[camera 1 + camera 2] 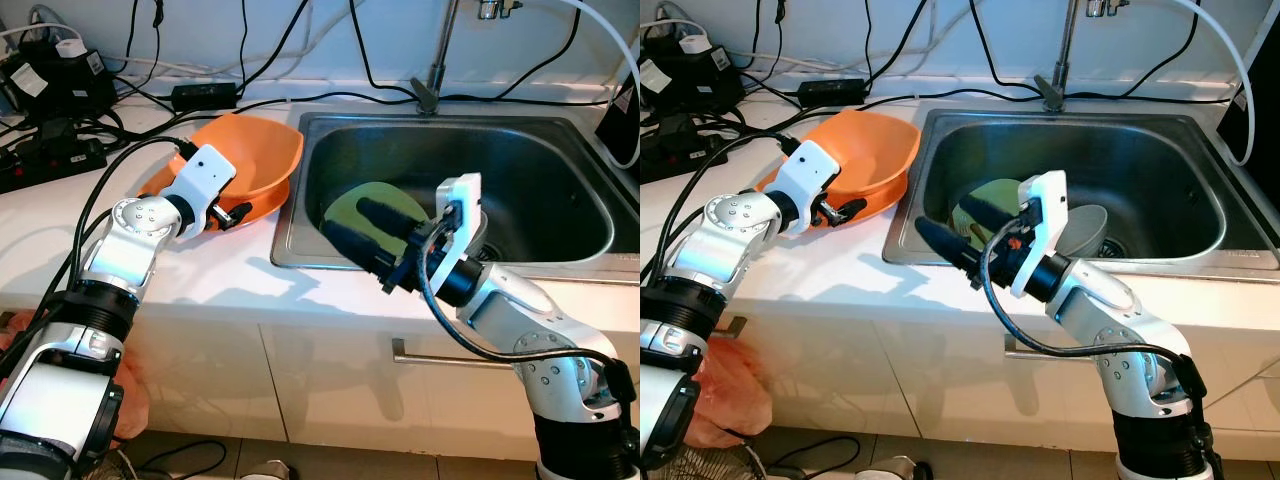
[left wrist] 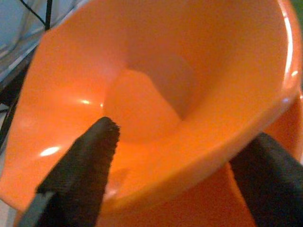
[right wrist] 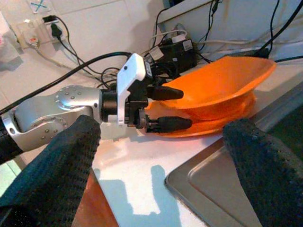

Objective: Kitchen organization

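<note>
Two stacked orange bowls sit on the white counter just left of the sink; the top one is tilted. My left gripper is open at the top bowl's near rim, with one finger inside the bowl and the other finger outside it. My right gripper hangs open over the sink's front left corner and holds nothing. Its fingers point left at the bowls. A green plate and a grey dish lie in the sink behind it.
A faucet stands behind the sink. Power strips and tangled black cables crowd the back left of the counter. Bare white counter lies in front of the bowls. A cabinet handle is below the edge.
</note>
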Available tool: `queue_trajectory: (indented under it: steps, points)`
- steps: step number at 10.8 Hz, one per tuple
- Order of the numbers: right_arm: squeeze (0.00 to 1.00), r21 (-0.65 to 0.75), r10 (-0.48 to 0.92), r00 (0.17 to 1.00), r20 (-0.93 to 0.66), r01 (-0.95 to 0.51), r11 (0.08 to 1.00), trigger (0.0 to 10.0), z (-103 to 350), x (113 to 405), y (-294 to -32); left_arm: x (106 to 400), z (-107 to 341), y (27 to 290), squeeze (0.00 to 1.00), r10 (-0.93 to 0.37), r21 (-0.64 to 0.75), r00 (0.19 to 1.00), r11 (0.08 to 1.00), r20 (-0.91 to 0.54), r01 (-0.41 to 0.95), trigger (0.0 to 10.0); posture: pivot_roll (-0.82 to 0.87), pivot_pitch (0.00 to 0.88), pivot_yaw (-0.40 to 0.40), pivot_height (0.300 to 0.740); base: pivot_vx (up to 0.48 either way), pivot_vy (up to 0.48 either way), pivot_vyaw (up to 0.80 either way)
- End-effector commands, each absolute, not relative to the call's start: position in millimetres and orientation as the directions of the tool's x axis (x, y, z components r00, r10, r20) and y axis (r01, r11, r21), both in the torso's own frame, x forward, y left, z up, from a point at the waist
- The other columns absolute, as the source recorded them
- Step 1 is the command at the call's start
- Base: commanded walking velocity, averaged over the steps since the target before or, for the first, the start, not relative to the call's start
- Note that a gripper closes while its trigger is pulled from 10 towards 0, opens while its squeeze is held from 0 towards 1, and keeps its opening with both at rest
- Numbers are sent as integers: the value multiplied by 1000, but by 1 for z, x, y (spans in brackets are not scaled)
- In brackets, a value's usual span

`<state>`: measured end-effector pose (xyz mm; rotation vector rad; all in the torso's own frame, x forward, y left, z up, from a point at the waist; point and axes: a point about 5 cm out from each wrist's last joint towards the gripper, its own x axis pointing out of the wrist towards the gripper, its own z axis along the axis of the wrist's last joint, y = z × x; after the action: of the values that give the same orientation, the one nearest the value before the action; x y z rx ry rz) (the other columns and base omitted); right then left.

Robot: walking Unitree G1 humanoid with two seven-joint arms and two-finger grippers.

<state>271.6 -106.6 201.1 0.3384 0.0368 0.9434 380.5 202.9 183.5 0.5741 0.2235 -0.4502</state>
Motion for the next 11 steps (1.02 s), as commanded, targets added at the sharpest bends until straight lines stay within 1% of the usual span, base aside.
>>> queue_trajectory:
  steps: [1, 5, 7, 8, 9, 10, 11]
  points:
    - [0, 293, 802, 586, 119, -792, 535, 10000, 204, 268, -106, 382, 184, 203, 0, -354, 465, 872, 743, -338, 482, 0, 116, 13, 78, 740, 0, 0, 0]
    - [0, 291, 801, 588, 110, -790, 539, 10000, 203, 269, -107, 383, 182, 206, 0, -357, 459, 871, 745, -338, 484, 0, 117, 13, 74, 740, 0, 0, 0]
    - [0, 293, 800, 590, 107, -788, 542, 10000, 202, 269, -106, 384, 183, 207, 0, -352, 477, 881, 743, -317, 469, 0, 118, 11, 75, 740, 0, 0, 0]
    - [0, 293, 800, 591, 106, -787, 542, 10000, 201, 269, -106, 385, 186, 207, 0, -344, 490, 893, 749, -289, 447, 0, 114, 11, 78, 740, 0, 0, 0]
    - [0, 294, 798, 594, 105, -785, 545, 10000, 201, 269, -106, 389, 200, 210, 0, -299, 501, 937, 792, -180, 349, 0, 113, 10, 78, 740, 0, 0, 0]
    - [0, 296, 797, 595, 103, -783, 547, 10000, 200, 269, -106, 391, 209, 212, 0, -283, 520, 952, 800, -116, 301, 0, 114, 11, 75, 740, 0, 0, 0]
    - [0, 296, 797, 595, 104, -783, 547, 10000, 200, 269, -106, 391, 211, 213, 0, -278, 525, 955, 801, -99, 287, 0, 114, 11, 75, 740, 0, 0, 0]
